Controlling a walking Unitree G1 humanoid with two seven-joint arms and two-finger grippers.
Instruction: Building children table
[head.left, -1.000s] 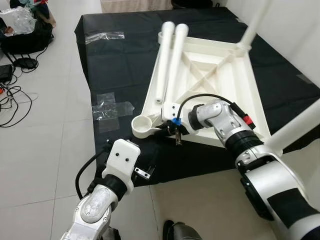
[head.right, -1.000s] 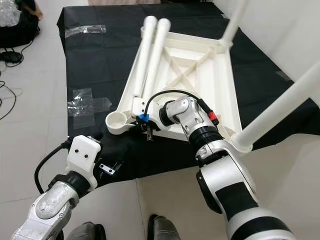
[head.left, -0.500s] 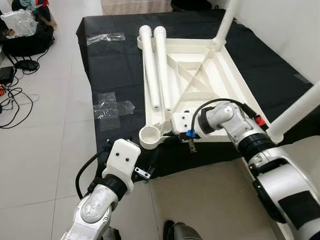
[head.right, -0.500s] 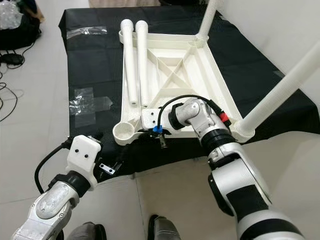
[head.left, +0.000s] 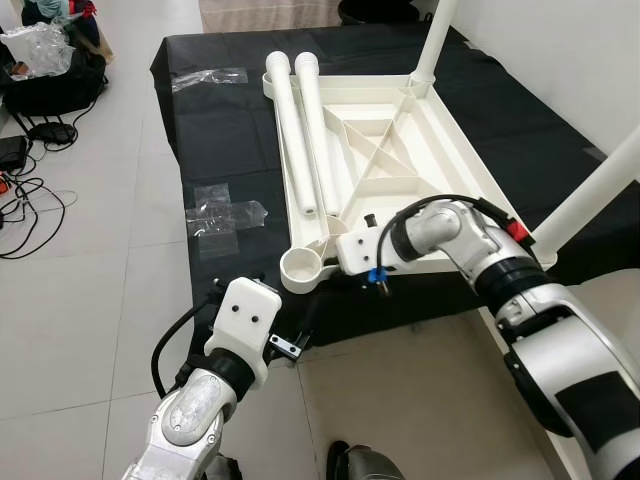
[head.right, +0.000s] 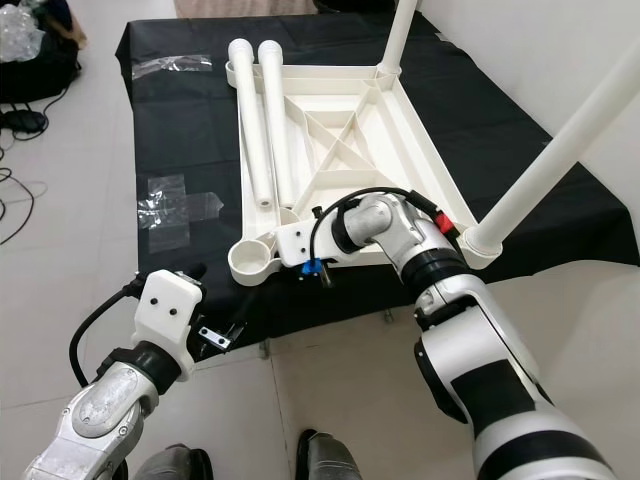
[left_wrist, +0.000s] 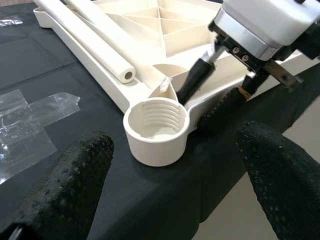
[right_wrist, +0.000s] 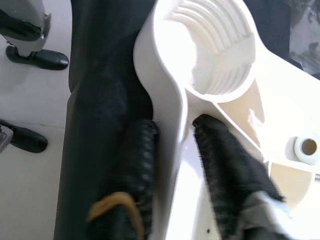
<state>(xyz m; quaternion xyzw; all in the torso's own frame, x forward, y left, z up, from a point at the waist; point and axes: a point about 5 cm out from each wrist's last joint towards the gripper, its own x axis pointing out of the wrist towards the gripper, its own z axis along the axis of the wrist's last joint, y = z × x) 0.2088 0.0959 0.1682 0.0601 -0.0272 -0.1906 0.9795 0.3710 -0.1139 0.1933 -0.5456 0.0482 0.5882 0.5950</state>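
Note:
A white children's table top (head.left: 462, 163) lies upside down on a black cloth (head.left: 230, 140). Two white legs stand screwed in at its right corners, the far leg (head.left: 437, 40) and the near leg (head.right: 560, 150). Two loose legs (head.left: 305, 130) lie side by side along its left edge. The near-left threaded socket (head.left: 301, 268) holds nothing. My right gripper (right_wrist: 172, 125) is open around the table top's near rim right beside that socket, one finger (right_wrist: 220, 155) inside and one outside. My left gripper (left_wrist: 172, 137) hovers open just in front of the socket, at the cloth's near edge.
Clear tape patches (head.left: 225, 215) stick to the cloth left of the table top. Cables (head.left: 30, 190) and a dark bag (head.left: 50, 80) lie on the tiled floor at the far left. A white wall (head.left: 560, 60) stands to the right. My feet (head.left: 350, 462) are by the cloth's near edge.
The table top has swung round in my right gripper's hold, its far end moving left, and now lies squarer on the cloth. My left arm has not moved.

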